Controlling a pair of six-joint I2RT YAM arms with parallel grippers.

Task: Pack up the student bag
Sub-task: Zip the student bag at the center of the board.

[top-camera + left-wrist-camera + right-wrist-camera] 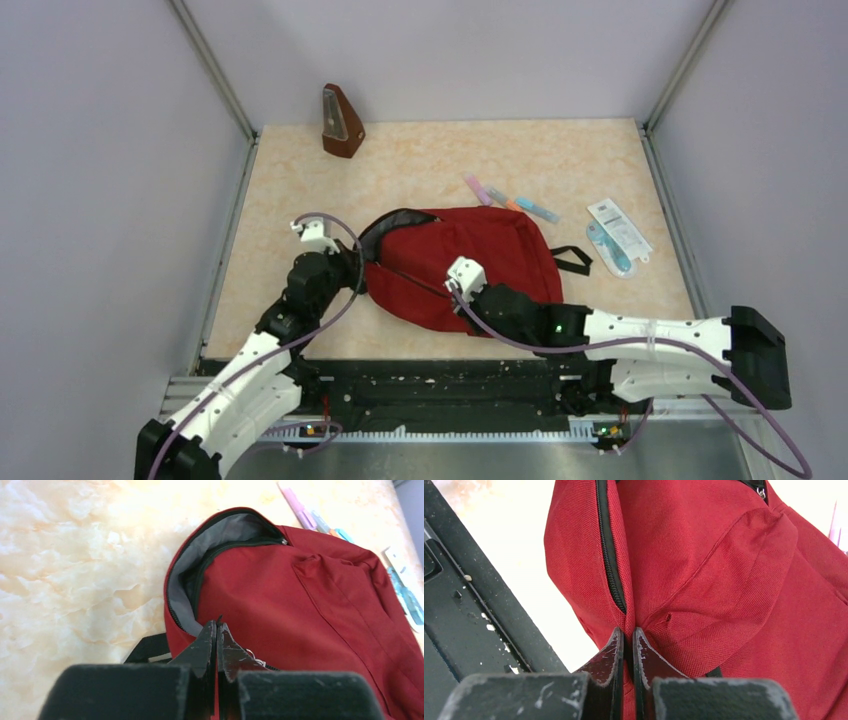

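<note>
The student bag (480, 262) is a dark red backpack lying flat in the middle of the table, its black strap (572, 260) sticking out to the right. Its top zipper is partly undone, showing grey lining (200, 550). My left gripper (358, 270) sits at the bag's left edge; in the left wrist view this gripper (217, 625) is shut. My right gripper (453, 291) is over the bag's near half. The right wrist view shows that gripper (626, 632) shut on a fold of the bag (724, 580) next to a zipper line (610, 555).
A brown metronome (340, 124) stands at the back left. Coloured markers (508, 199) lie behind the bag, and a white packet with a blue item (618, 236) lies to its right. Grey walls close in the table. A black rail (450, 385) runs along the near edge.
</note>
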